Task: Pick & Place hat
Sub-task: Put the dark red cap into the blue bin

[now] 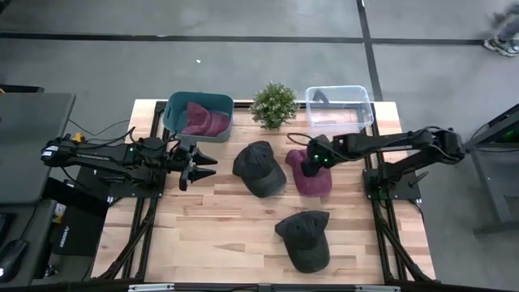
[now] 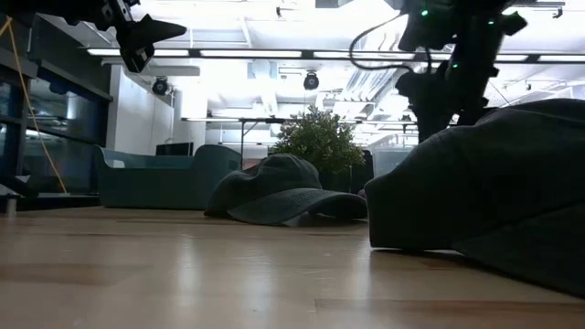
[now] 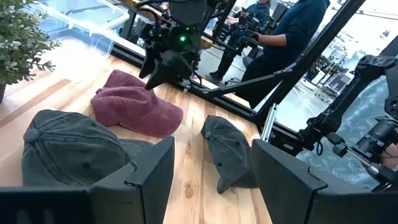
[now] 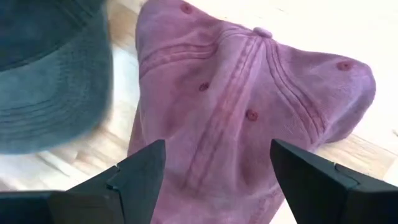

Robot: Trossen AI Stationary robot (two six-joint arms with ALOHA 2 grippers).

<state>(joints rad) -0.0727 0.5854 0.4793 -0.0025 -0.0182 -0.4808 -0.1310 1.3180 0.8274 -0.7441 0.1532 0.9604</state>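
A maroon hat (image 1: 315,178) lies flat on the table right of centre, also in the left wrist view (image 3: 134,106). My right gripper (image 1: 307,165) is open and points down over its crown (image 4: 249,93), with one finger on either side of the crown's seams. My left gripper (image 1: 204,167) is open and hangs in the air at the table's left, near a teal bin (image 1: 174,122) that holds a second maroon hat (image 1: 203,118). Two dark grey hats lie on the table, one at centre (image 1: 259,169) and one near the front edge (image 1: 304,239). My right gripper (image 4: 217,149) is open over the maroon hat's crown, coming from above and pointing down. I cannot tell whether its fingertips (image 4: 149,158) touch the cloth. The hat lies flat on the table.
A potted plant (image 1: 274,104) stands at the far edge between the teal bin and a clear plastic bin (image 1: 339,105). Bare wood lies at the near left (image 1: 195,235). A person (image 3: 292,37) stands beyond the table's right side. The near dark hat fills the low view's right (image 2: 494,201).
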